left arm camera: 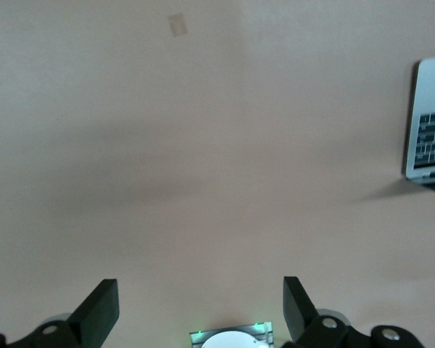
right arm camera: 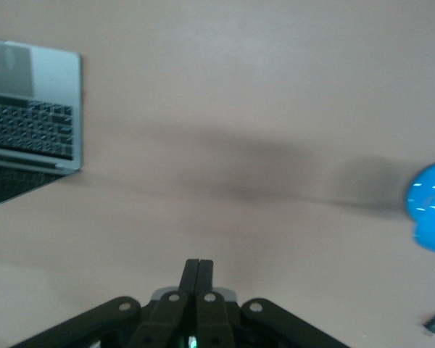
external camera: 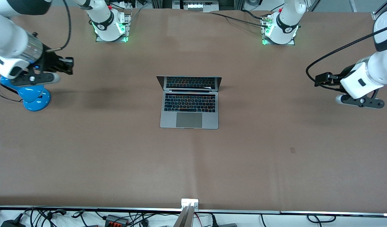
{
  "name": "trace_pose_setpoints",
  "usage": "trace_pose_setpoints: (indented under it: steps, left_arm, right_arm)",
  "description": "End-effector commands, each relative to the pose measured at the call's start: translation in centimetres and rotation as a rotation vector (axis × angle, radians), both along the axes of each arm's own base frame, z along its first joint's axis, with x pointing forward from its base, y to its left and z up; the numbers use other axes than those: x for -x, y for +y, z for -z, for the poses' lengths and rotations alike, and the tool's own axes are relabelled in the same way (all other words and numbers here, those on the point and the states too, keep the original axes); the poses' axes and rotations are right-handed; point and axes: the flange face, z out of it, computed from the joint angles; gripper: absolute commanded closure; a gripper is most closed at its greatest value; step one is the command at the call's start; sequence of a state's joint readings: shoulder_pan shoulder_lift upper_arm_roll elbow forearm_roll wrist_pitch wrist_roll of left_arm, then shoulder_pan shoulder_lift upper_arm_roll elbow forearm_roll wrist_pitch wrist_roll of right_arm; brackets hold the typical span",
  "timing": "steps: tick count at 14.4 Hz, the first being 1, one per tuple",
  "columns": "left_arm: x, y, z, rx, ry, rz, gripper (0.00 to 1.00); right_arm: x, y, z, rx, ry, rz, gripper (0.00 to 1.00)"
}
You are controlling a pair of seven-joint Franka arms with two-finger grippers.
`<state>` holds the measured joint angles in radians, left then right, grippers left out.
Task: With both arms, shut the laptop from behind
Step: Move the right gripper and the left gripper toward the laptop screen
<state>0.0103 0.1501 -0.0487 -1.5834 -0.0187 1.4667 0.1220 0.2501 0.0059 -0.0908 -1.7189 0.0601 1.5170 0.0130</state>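
Observation:
The silver-grey laptop (external camera: 189, 102) stands open in the middle of the table, its dark screen facing the front camera and its lid upright on the side toward the robots' bases. It shows at the edge of the left wrist view (left arm camera: 429, 130) and of the right wrist view (right arm camera: 30, 119). My left gripper (external camera: 319, 78) hangs over bare table toward the left arm's end, well apart from the laptop, open and empty (left arm camera: 201, 308). My right gripper (external camera: 68, 65) hangs over the table toward the right arm's end, fingers pressed together and empty (right arm camera: 199, 272).
A blue lamp base (external camera: 34, 96) with a black cord stands under the right arm, also in the right wrist view (right arm camera: 429, 206). A small grey patch (external camera: 293, 150) marks the brown table cover. Cables lie along the front edge.

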Motion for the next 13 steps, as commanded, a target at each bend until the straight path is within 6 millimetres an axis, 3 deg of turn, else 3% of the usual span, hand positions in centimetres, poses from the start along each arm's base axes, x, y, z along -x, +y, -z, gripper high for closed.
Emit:
trace_pose_setpoints:
  steps: [1, 2, 3, 8, 11, 13]
  left_arm:
    - [0.0, 0.0, -0.5, 0.033, 0.021, 0.045, 0.62]
    - [0.2, -0.2, -0.1, 0.029, 0.046, 0.036, 0.82]
    - [0.2, -0.7, 0.2, 0.032, 0.056, 0.029, 0.89]
    - [0.6, -2.4, 4.8, 0.209, 0.194, -0.009, 0.96]
    - [2.9, -4.9, 7.9, 0.410, 0.305, -0.056, 0.99]
    - [4.1, -6.6, 7.9, 0.446, 0.328, -0.057, 0.99]
  right_arm:
    - [0.7, 1.3, 2.1, -0.010, 0.063, 0.028, 1.00]
    - [1.2, 2.2, 2.8, -0.004, 0.081, 0.027, 1.00]
    - [1.7, 2.6, 3.4, -0.001, 0.095, 0.026, 1.00]
    - [2.5, 4.3, 4.4, 0.005, 0.120, 0.020, 1.00]
    - [3.2, 5.8, 5.6, -0.040, 0.160, 0.079, 1.00]
    - [3.9, 6.9, 6.4, -0.065, 0.199, 0.087, 1.00]
